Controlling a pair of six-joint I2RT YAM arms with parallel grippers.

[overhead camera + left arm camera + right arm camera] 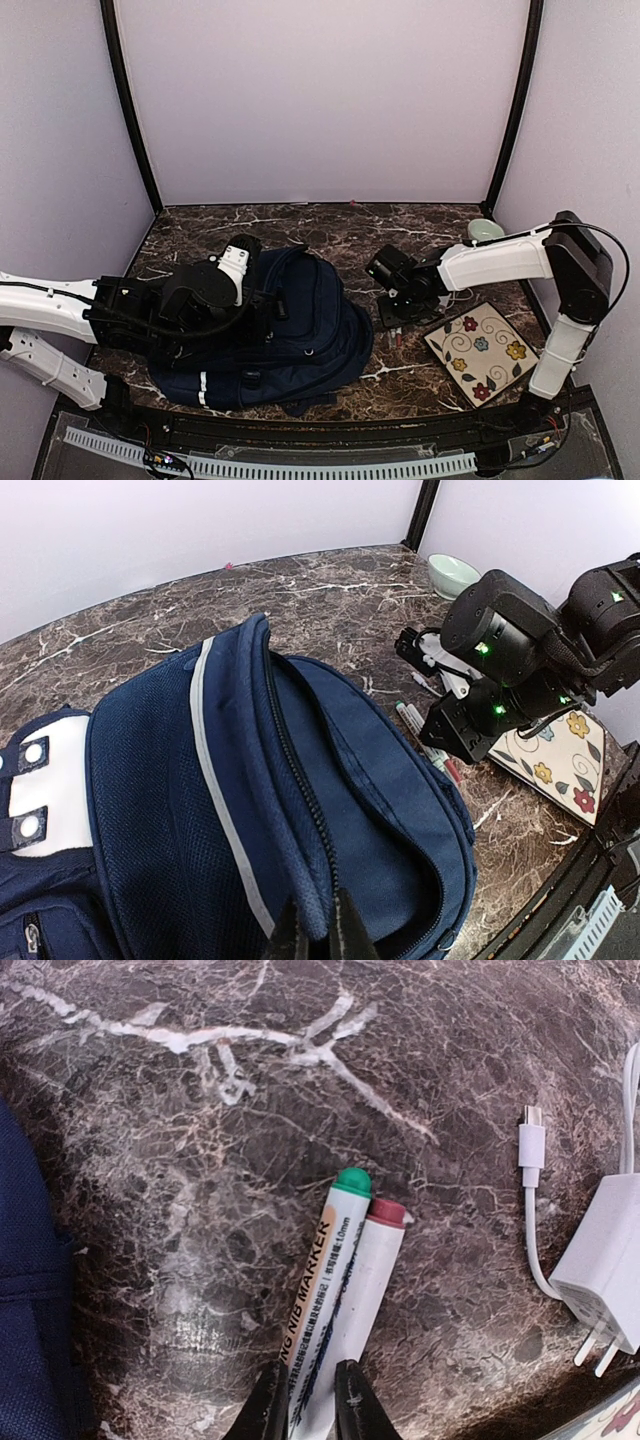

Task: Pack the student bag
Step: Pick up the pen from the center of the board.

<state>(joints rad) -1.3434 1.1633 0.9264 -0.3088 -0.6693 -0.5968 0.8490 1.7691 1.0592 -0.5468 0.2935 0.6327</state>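
The student bag, navy blue with a thin pale stripe and a pale grey patch, lies on the marble table left of centre. Its main zip opening gapes. My left gripper is shut on the fabric rim of that opening and lies over the bag in the top view. My right gripper points down at the table, just right of the bag. It is closed round the lower ends of a green-capped marker and a red-capped marker, which lie side by side.
A white charger with a cable and plug lies right of the markers. A floral-patterned square pad sits at the front right. A pale green bowl stands at the back right corner.
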